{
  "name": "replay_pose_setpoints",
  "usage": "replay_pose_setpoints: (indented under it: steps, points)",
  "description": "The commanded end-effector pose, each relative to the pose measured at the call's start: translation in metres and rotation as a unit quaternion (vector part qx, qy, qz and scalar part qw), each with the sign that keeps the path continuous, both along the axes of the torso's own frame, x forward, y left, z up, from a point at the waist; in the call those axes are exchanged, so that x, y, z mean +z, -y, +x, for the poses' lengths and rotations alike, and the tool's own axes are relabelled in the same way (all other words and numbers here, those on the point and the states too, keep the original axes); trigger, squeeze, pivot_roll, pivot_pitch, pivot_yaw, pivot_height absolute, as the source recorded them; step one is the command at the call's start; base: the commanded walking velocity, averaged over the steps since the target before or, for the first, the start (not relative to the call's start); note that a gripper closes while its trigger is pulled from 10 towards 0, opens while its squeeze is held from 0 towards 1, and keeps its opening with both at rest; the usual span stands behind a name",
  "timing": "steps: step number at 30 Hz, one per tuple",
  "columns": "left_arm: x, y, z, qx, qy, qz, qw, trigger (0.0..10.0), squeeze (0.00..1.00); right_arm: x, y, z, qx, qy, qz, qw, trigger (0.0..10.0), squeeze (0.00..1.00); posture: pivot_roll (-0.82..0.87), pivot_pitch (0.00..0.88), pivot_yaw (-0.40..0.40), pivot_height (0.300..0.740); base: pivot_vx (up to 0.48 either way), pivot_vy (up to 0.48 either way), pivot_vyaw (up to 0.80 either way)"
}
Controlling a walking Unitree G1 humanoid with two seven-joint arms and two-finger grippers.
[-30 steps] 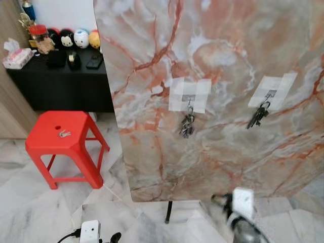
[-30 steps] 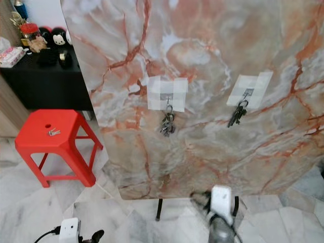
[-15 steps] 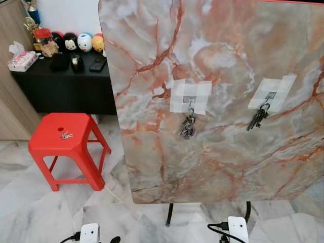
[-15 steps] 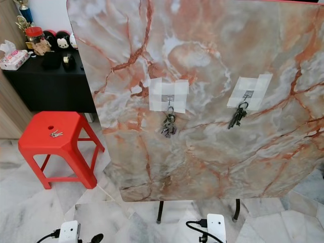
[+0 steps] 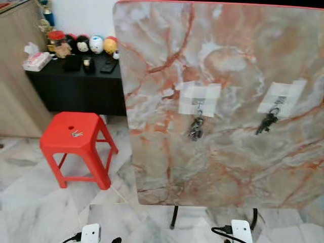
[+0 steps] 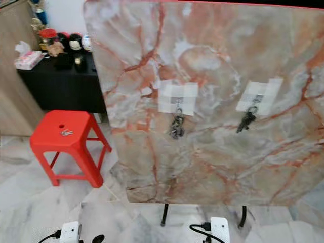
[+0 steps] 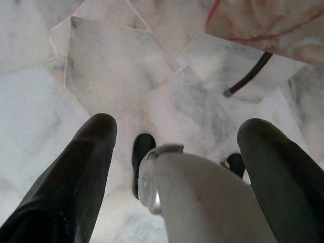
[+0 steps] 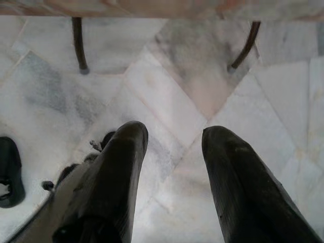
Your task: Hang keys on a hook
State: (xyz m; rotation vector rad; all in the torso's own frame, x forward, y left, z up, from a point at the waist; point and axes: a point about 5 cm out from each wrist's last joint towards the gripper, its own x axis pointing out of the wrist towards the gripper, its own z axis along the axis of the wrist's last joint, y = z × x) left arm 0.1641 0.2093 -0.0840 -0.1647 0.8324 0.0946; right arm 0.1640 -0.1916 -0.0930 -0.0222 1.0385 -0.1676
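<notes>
Keys (image 5: 77,133) lie on red stool (image 5: 61,143), frame left, bare floor around. Left gripper (image 7: 174,147) and right gripper (image 8: 172,139) hang spread, empty.

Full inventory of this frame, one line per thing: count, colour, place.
board: 1, marble orange-grey, upright on black legs, ahead
tape patches: 2, white, on board, each over a hook
hung keys: 2 bunches, dark, one under each patch
stool: 1, red, on floor left of board
loose keys: 1 set, silver, on stool top
side table: 1, black, behind stool
plush toys: several, mixed colours, on side table
tissue box: 1, pink-white, side table's left end
floor: white marble tiles
left gripper: jaws open, pointing at floor
right gripper: jaws open, pointing at floor
</notes>
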Motion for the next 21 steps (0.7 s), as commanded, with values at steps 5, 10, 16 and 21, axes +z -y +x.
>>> replay_pose_setpoints:
  steps: [5, 10, 16, 21]
  points:
    - [-0.0025, -0.0013, -0.0060, 0.001, -0.010, 0.000, 1.000, 10.0, 0.00, -0.0029, -0.0034, -0.0056, -0.002, -0.010, 0.008, 1.000, 10.0, 0.00, 0.11, 0.027, -0.064, 0.740, 0.000, 0.372, 0.00]
    - [-0.0023, -0.0013, -0.0054, 0.002, -0.009, 0.000, 1.000, 10.0, 0.00, -0.0030, -0.0030, -0.0060, -0.002, -0.011, 0.008, 1.000, 10.0, 0.00, 0.11, 0.031, -0.064, 0.740, 0.000, 0.371, 0.00]
    - [-0.0018, -0.0019, -0.0045, 0.002, -0.008, 0.000, 1.000, 10.0, 0.00, -0.0030, -0.0030, -0.0059, -0.003, -0.010, 0.008, 1.000, 10.0, 0.00, 0.11, 0.035, -0.064, 0.740, 0.000, 0.369, 0.00]
    - [-0.0014, -0.0020, -0.0037, 0.002, -0.007, 0.000, 1.000, 10.0, 0.00, -0.0026, -0.0029, -0.0051, -0.004, -0.008, 0.008, 1.000, 10.0, 0.00, 0.11, 0.038, -0.064, 0.740, 0.000, 0.365, 0.00]
